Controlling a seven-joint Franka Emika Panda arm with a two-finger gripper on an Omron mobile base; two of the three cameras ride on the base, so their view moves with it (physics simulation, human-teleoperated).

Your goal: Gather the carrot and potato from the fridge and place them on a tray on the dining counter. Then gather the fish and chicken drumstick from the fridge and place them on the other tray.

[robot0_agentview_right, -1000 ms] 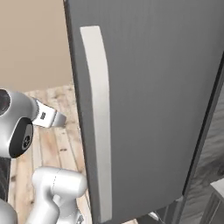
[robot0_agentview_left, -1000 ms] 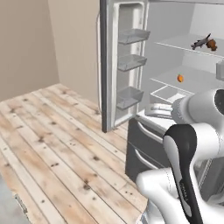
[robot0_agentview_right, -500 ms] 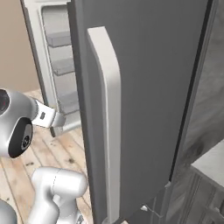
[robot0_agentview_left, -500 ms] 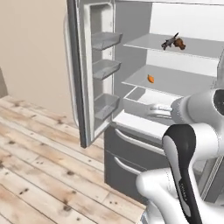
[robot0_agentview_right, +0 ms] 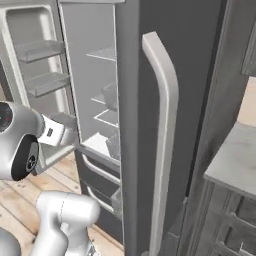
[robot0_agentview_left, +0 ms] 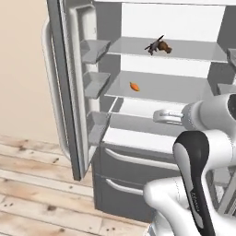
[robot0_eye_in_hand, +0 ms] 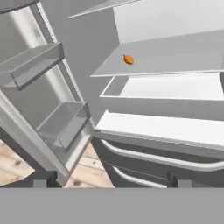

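Note:
The fridge stands open in front of me. A small orange carrot (robot0_agentview_left: 134, 86) (robot0_eye_in_hand: 128, 60) lies on the middle shelf (robot0_agentview_left: 166, 90). On the shelf above sits a brown chicken drumstick (robot0_agentview_left: 164, 47), with a dark thin shape (robot0_agentview_left: 152, 46) beside it; I cannot tell whether that is the fish. The potato and both trays are out of view. My gripper (robot0_agentview_left: 158, 116) (robot0_agentview_right: 69, 135) (robot0_eye_in_hand: 109, 181) is open and holds nothing. It hangs level in front of the fridge, below the carrot's shelf and short of it.
The left fridge door (robot0_agentview_left: 69, 92) stands open with several bins on its inside. The right door, with a long pale handle (robot0_agentview_right: 161, 125), fills the near right. Two freezer drawers (robot0_agentview_left: 133, 161) sit below. A grey counter (robot0_agentview_right: 235, 160) is to the right, and wooden floor (robot0_agentview_left: 27, 184) to the left.
The whole picture has shifted: the base has moved, and the fridge interior now lies closer and more squarely ahead. The gripper has stayed open and empty.

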